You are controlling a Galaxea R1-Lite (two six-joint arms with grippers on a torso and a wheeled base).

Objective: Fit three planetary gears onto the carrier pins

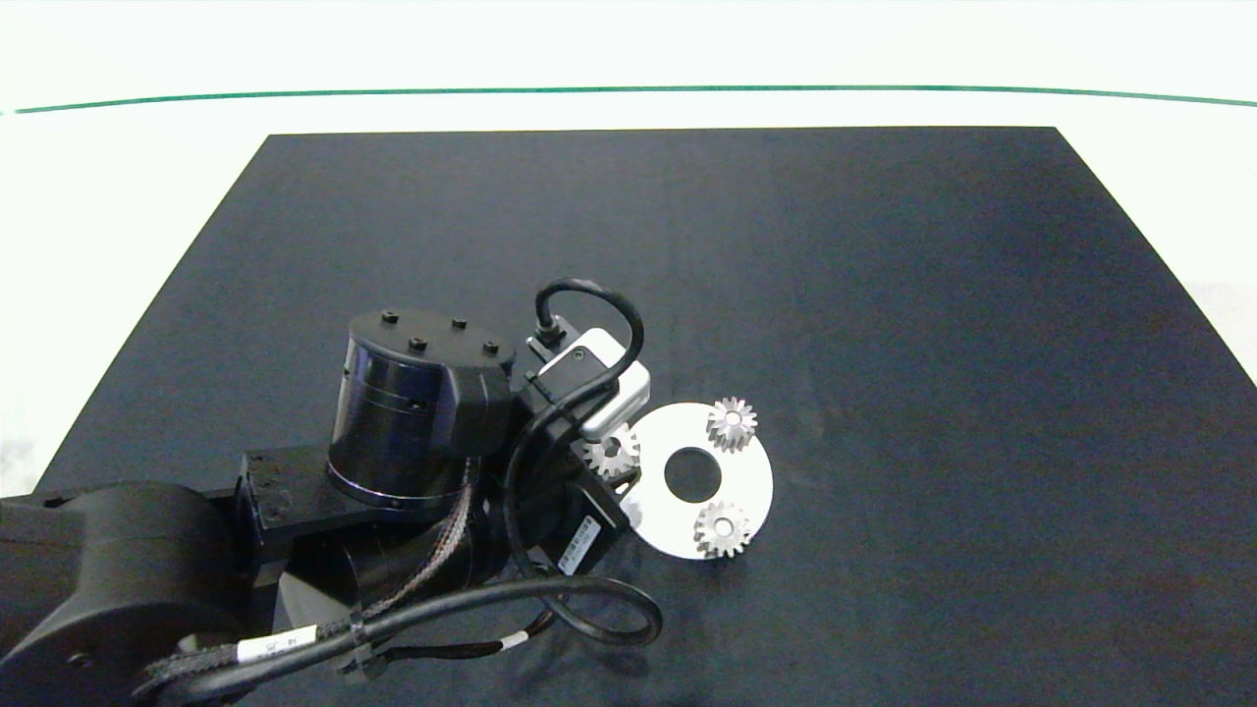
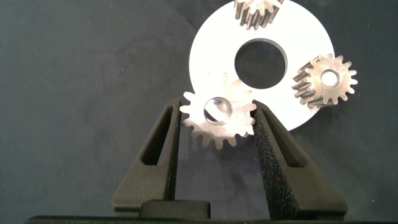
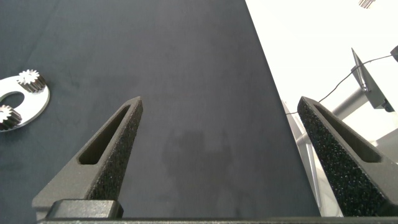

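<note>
Your left gripper has its two grey fingers clamped on the third gear, pads pressed on its teeth from either side, and it hangs right at the near edge of the white disc. Through the bore you can see something pale, likely the last carrier pin, though the gear is not over it yet. So this looks like the final install. The next move calls for carrying the gear further right, over the pin, lowering straight, then letting go.

Look around: the other two gears sit on the disc, one at the far side, one at the near side, flanking the centre hole. Neither touches your gear, but the teeth pass close, so mind a snag. From above, your own wrist covers much of the work.

Your right gripper idles with fingers wide apart, well off over the black mat.
</note>
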